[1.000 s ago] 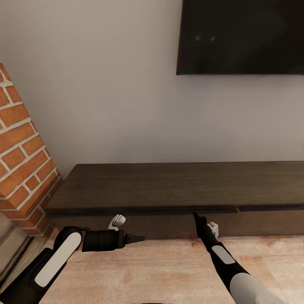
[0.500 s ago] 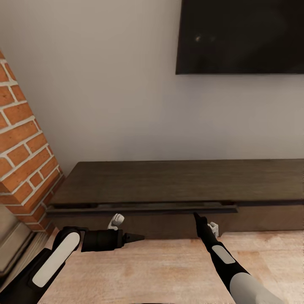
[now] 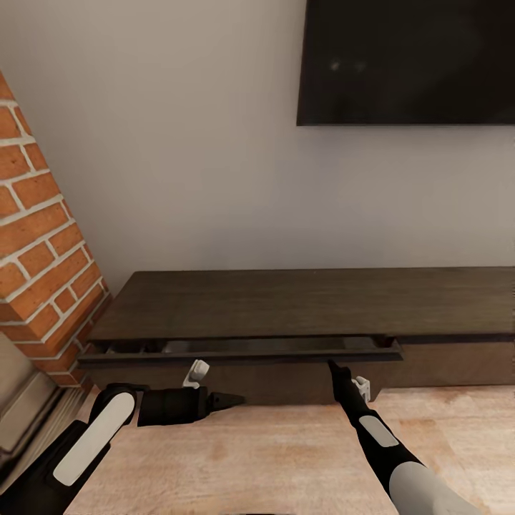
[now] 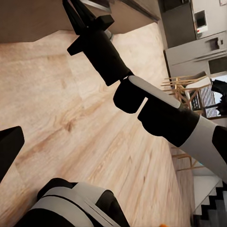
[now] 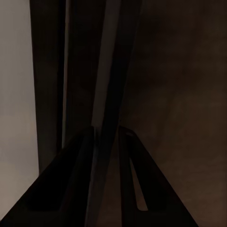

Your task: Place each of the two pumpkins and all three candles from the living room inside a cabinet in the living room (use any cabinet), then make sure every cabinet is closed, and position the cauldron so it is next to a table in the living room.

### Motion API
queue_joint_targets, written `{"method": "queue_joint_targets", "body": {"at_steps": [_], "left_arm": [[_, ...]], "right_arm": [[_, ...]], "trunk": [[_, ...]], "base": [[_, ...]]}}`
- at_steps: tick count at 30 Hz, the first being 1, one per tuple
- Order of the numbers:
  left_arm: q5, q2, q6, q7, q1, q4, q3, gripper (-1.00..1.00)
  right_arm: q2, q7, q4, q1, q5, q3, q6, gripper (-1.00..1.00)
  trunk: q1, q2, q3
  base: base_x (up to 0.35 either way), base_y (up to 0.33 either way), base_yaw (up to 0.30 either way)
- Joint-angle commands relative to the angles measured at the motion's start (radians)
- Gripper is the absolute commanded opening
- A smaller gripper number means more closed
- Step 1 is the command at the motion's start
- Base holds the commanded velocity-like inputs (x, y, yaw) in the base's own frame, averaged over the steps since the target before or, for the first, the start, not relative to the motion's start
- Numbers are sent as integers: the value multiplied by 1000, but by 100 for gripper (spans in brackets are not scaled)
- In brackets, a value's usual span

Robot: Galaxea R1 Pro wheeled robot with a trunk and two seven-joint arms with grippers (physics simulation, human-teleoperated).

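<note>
Right gripper (image 3: pixel 332 365): pinching the cabinet (image 3: pixel 300 307) drawer front (image 3: pixel 239 355), barely open.
Left gripper (image 3: pixel 232 401): wide open, empty.
Left: everything.

Dark brown wood-grain cabinet (image 3: pixel 300 304); red brick column (image 3: pixel 39 250) with pale mortar; black screen (image 3: pixel 408 61); pale wood floor (image 3: pixel 286 458).

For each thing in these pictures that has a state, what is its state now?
Cabinet drawer: pulled partly out, a narrow gap showing behind its front edge.
Right end effector: shut on the drawer's front edge.
Left end effector: open, holding nothing, above the floor.
Television: screen dark, off.
</note>
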Motion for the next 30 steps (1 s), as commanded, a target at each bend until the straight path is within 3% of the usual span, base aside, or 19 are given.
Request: {"method": "queue_joint_targets", "body": {"at_steps": [1, 20, 30], "left_arm": [[-5, 1, 1, -7, -1, 0, -1, 100], [-5, 1, 0, -7, -1, 0, 1, 100], [-5, -1, -1, -7, -1, 0, -2, 100]], "right_arm": [[1, 9, -2, -1, -13, 4, 8, -100], [0, 7, -1, -1, -15, 8, 12, -100], [0, 11, -1, -1, -16, 5, 83, -100]], "trunk": [[-1, -1, -1], [-1, -1, -1], [-1, -1, -1]], "base": [[-29, 0, 0], [-53, 0, 0], [0, 0, 0]]}}
